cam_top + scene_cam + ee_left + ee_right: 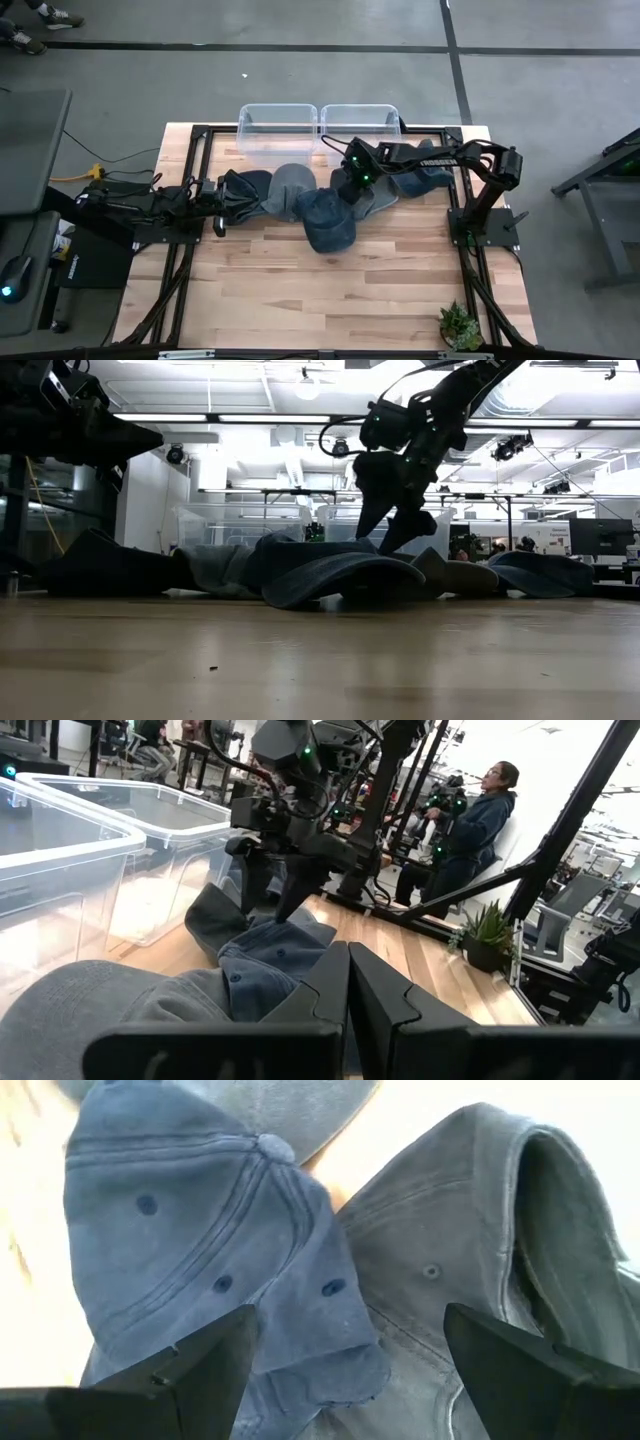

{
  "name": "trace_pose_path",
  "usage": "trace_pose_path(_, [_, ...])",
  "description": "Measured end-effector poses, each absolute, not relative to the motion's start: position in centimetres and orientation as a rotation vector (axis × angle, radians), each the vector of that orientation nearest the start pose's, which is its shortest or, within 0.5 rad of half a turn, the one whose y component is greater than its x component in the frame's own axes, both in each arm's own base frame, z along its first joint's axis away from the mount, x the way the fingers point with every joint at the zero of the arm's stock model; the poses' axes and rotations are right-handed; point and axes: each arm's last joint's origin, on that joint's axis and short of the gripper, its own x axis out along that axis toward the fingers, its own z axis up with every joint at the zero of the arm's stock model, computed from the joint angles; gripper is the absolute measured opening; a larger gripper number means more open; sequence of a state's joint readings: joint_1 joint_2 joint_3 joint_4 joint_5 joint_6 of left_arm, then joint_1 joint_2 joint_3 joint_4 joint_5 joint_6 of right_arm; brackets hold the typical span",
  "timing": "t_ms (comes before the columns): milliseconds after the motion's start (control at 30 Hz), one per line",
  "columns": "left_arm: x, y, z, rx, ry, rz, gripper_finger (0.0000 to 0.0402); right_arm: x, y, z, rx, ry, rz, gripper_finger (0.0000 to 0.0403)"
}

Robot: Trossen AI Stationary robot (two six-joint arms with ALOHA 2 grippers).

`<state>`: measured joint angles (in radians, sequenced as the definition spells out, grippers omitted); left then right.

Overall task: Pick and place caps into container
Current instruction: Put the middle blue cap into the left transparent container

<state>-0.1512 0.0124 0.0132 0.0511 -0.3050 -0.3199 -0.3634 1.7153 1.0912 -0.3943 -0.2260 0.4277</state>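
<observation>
Hovering my right claw [352,190] spread wide over the blue cap [215,1245] and grey cap [450,1260], left claw [218,212] pressed together at the row's left end

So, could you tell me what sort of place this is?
Probably a robotics lab or workshop: a wooden table carrying caps and clear bins, other rigs behind, and a person working nearby.

Caps [330,215]: soft matt cloth, faded denim with stitched seams and eyelets, blue and grey. Table [300,290]: pale planked wood, smooth, low sheen. Bins [278,127] at 12 o'clock: clear glossy plastic. Frame [185,170]: black matt metal.
</observation>
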Motion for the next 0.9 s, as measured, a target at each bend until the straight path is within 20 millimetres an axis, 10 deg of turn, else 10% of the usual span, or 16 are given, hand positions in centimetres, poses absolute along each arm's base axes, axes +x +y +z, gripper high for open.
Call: trace_pose_path(900, [9.6, -0.6, 17.2, -0.331, -0.074, 0.144, 0.0001, 32.6, -10.4, 17.4, 0.894, 0.815, -0.166, 0.0316])
